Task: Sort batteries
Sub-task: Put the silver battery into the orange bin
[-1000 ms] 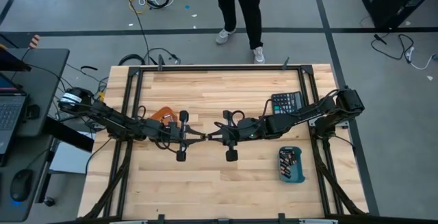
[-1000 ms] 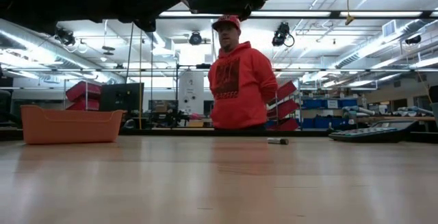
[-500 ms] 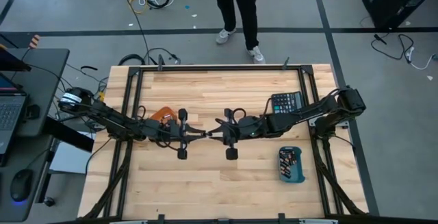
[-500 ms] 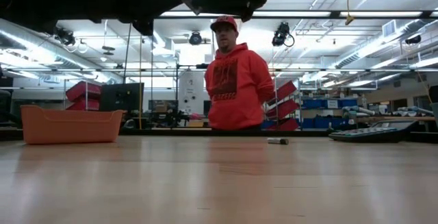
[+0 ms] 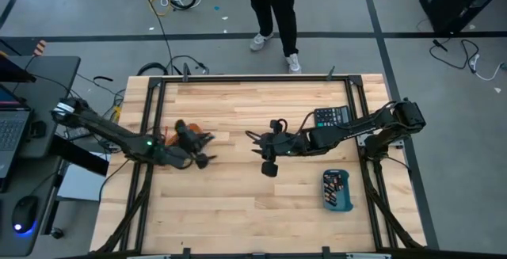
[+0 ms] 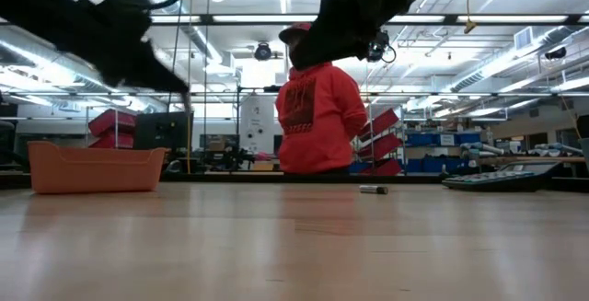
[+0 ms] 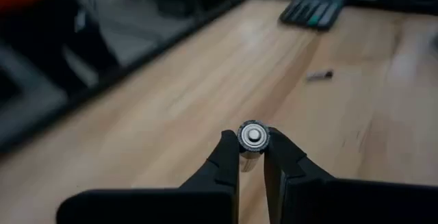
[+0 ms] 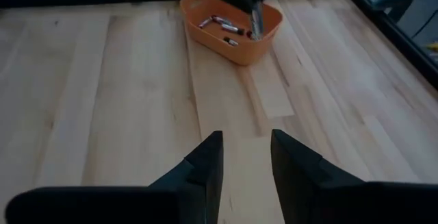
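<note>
Left gripper (image 7: 251,157) pinches a battery (image 7: 252,138) end-on — right gripper (image 8: 245,157) open, holding nothing

**Batteries in four places**

One silvery cell (image 7: 253,138) sat end-on, pinched in the left claw (image 7: 252,157). Several lay loose in the orange tray (image 8: 270,31). More filled the blue tray (image 5: 349,202). A lone dark cell (image 6: 373,190) lay flat on the surface (image 5: 238,211).

overhead, table-level, two wrist cameras
</note>
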`<action>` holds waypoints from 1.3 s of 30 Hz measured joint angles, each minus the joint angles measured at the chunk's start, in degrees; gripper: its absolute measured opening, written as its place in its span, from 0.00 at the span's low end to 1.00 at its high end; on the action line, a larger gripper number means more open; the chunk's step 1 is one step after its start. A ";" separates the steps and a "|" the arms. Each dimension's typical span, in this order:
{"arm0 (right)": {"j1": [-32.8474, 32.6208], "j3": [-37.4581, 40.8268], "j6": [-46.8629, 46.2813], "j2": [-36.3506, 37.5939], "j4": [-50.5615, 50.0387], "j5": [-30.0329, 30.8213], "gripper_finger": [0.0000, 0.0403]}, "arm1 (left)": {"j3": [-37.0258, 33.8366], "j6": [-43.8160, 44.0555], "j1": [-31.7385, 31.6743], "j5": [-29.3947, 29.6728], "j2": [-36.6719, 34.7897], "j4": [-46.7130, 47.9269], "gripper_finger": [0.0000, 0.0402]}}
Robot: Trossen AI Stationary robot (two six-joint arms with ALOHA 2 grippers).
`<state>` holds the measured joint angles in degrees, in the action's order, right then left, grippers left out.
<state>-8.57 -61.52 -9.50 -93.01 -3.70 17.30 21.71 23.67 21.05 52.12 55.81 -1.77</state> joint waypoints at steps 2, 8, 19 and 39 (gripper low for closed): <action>0.21 0.00 -0.38 -0.18 -0.26 0.00 0.27 | 0.27 9.83 0.01 -1.12 -4.45 11.21 0.04; 1.07 0.00 0.57 -0.20 1.80 -0.02 0.27 | 2.64 28.64 0.01 -10.47 -10.79 34.28 0.06; 5.87 0.00 -1.99 -0.20 1.85 -0.51 0.27 | 2.69 36.63 -0.03 -12.61 -10.52 46.32 0.31; 14.39 0.00 -24.35 -0.22 -15.26 -2.38 0.27 | 2.71 12.96 -0.03 -10.21 -10.49 34.36 0.35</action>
<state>5.82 -61.52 -33.85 -93.23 -18.96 14.92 24.43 36.63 21.02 41.91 45.32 32.60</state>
